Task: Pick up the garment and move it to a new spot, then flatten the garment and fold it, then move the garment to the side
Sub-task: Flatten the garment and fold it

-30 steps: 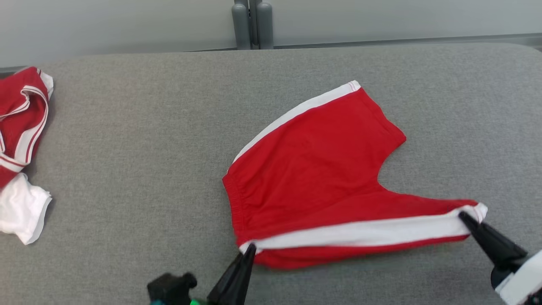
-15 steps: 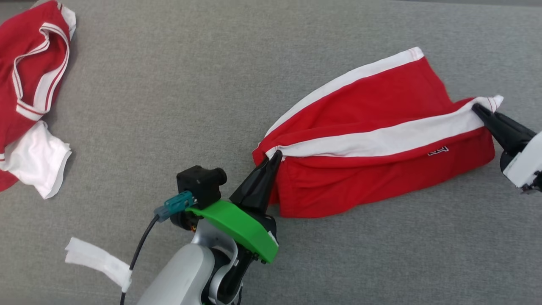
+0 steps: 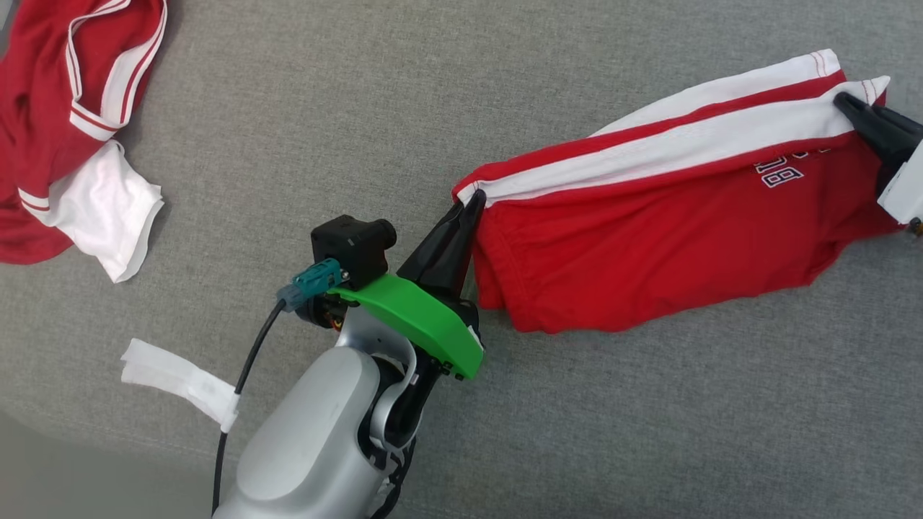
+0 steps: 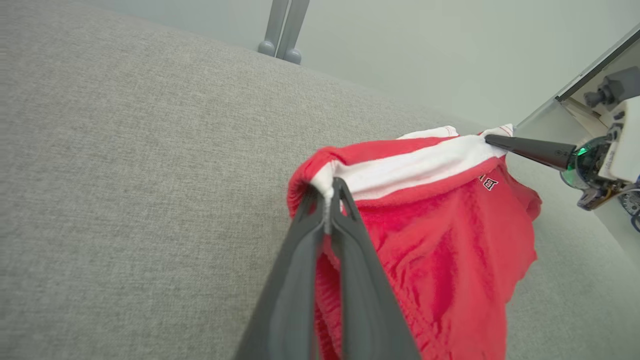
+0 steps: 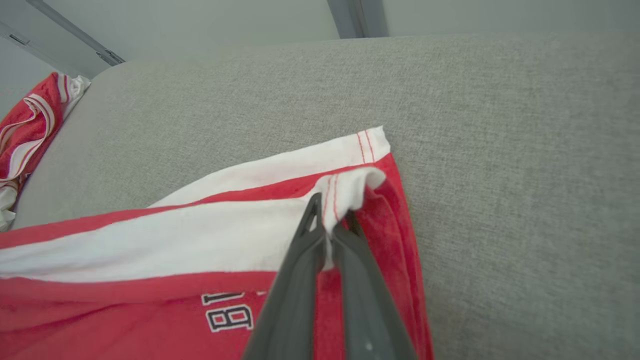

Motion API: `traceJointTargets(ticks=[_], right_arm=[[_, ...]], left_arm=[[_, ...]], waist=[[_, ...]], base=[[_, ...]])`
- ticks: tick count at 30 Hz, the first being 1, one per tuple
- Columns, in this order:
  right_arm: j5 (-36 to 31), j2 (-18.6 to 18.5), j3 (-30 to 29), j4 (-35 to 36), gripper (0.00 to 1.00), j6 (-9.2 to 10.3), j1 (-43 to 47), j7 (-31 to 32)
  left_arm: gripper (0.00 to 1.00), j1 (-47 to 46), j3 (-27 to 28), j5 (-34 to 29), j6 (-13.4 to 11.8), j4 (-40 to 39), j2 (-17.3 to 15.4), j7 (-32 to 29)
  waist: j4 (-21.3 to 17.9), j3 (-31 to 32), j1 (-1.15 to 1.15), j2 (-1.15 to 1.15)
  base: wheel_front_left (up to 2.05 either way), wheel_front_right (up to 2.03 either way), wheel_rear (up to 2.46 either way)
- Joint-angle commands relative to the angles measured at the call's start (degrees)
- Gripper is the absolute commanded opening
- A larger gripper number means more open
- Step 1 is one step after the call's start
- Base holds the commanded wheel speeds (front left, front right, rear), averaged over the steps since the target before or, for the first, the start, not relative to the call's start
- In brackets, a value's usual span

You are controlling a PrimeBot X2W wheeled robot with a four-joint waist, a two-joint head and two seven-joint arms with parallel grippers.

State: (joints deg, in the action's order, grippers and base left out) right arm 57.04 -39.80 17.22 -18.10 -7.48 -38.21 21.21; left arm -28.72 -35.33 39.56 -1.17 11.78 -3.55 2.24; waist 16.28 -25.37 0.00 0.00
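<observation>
Red garment (image 3: 670, 252), a pair of shorts with white side stripes, doubled lengthwise on the right half of the grey cloth-covered table (image 3: 360, 108), long axis running left to right in the head view. The two white stripes lie nearly one upon the other along the far edge, a thin red band showing between them; printed letters (image 3: 779, 175) show on the upper red layer near the right end. Left pincer (image 3: 472, 204): fingers together, clamped on the waistband corner at the left end of the nearer white stripe. Right pincer (image 3: 845, 102): fingers together, clamped on the hem corner at the right end of the same stripe. The stripe runs straight between the two grips, and the red body drapes from it toward the robot onto the table, wrinkled along its near edge. Behind the left pincer's fingers sit a green bracket (image 3: 418, 317) and a black camera (image 3: 353, 241), from which a dark cable (image 3: 245, 360) runs down past the pale forearm; a white strip (image 3: 177, 378) is wrapped on this cable and lies on the table. A second garment (image 3: 43, 108), red with white trim and a white sleeve, lies crumpled at the far left corner, well apart from the shorts, with bare grey cloth between them. In the left wrist view, two grey posts (image 4: 280, 30) rise beyond the far table edge against a pale wall (image 4: 425, 50).
</observation>
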Motion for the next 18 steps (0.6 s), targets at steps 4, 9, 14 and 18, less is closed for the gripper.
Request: traceJointTargets(ticks=[4,9,14,18], right_arm=[[-0.92,-0.17,0.65,-1.83,0.00,-0.02,-2.57,0.59],[-1.71,0.25,1.33,-3.33,0.00,-0.01,-4.62,-0.22],[-3.50,0.69,2.41,-4.25,1.00,-0.01,-6.60,-1.91],[-3.79,1.04,4.08,-4.48,1.00,-0.02,-7.29,-1.15]], left_arm=[[0.00,-1.88,-0.26,2.02,0.02,2.26,0.34,1.56],[0.00,-3.61,-1.04,3.04,-0.96,4.69,0.54,3.58],[0.00,-5.20,-2.69,5.40,-1.79,6.01,0.61,4.68],[0.18,-5.92,-4.42,6.66,-2.40,6.93,0.61,4.36]], waist=[[0.68,-0.99,0.00,0.00],[0.82,-1.56,0.00,0.00],[0.88,-2.65,0.00,0.00],[0.53,-2.98,0.00,0.00]], base=[[0.00,0.00,0.00],[0.00,0.00,0.00],[0.00,0.00,0.00],[0.00,0.00,0.00]])
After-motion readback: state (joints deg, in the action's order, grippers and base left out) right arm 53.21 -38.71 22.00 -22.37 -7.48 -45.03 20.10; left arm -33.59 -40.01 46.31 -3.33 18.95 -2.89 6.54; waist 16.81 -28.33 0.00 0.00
